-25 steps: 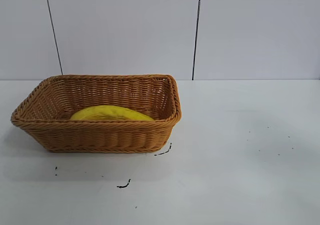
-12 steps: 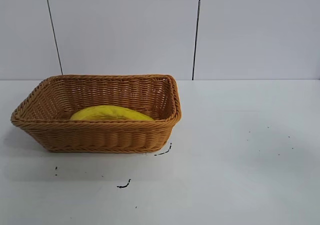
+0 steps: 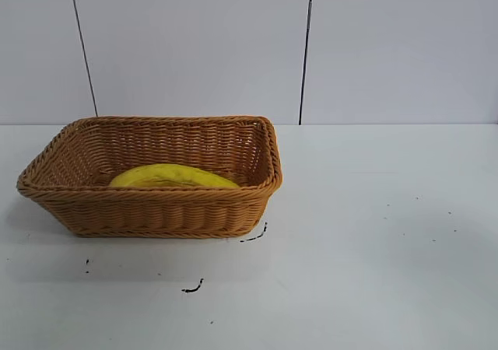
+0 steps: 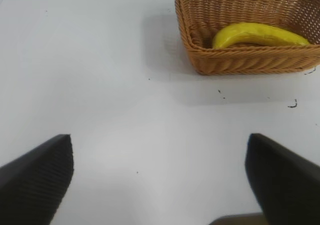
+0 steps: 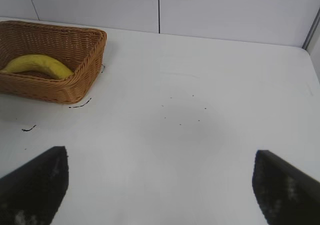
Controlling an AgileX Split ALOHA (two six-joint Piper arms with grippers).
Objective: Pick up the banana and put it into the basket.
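The yellow banana point(image 3: 173, 176) lies on its side inside the tan woven basket point(image 3: 156, 208), at the left of the white table. The banana point(image 4: 257, 34) and the basket point(image 4: 240, 65) also show far off in the left wrist view, and the banana point(image 5: 37, 65) and basket point(image 5: 55, 92) in the right wrist view. My left gripper point(image 4: 160, 150) is open and empty, well away from the basket over bare table. My right gripper point(image 5: 160, 160) is open and empty, also far from the basket. Neither arm shows in the exterior view.
Small dark marks point(image 3: 193, 288) dot the white table point(image 3: 373, 249) in front of and beside the basket. A white panelled wall point(image 3: 194, 47) with dark seams stands behind the table.
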